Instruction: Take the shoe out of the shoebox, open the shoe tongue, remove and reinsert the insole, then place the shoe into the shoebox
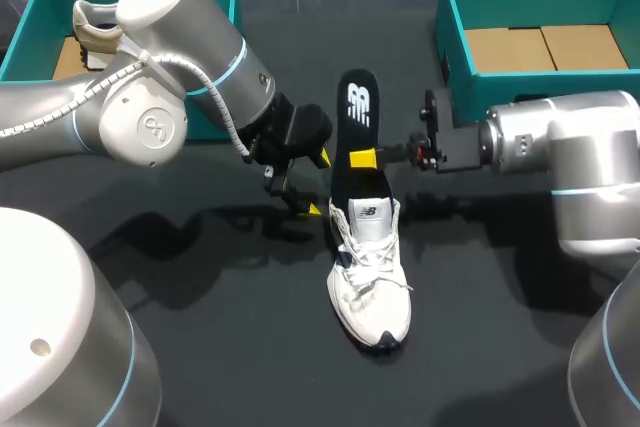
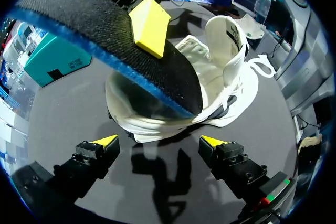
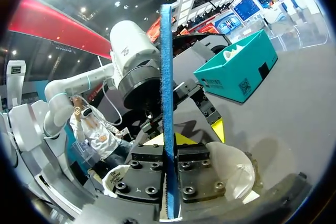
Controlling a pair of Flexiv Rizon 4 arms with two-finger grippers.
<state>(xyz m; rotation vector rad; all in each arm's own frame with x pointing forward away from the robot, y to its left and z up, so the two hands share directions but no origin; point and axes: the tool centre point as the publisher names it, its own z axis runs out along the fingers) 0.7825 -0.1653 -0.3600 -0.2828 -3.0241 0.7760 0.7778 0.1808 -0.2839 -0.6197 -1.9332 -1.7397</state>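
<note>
A white shoe (image 1: 370, 282) lies in the middle of the black table, toe toward the front edge. A black insole (image 1: 358, 102) with a blue edge sticks up out of its opening, its lower end still inside. My right gripper (image 1: 365, 158) is shut on the insole at mid-length. In the right wrist view the insole (image 3: 166, 77) stands edge-on between the fingers of the right gripper (image 3: 168, 161). My left gripper (image 1: 317, 184) is open just left of the shoe's heel. In the left wrist view the left gripper (image 2: 158, 141) holds nothing, and the shoe (image 2: 220, 77) and insole (image 2: 94, 19) lie just ahead of it.
A teal shoebox (image 1: 40, 7) at the back left holds a second shoe (image 1: 92, 32). Another teal shoebox (image 1: 455, 17) at the back right shows only its brown cardboard floor. Bare table (image 1: 230, 347) lies in front of the shoe.
</note>
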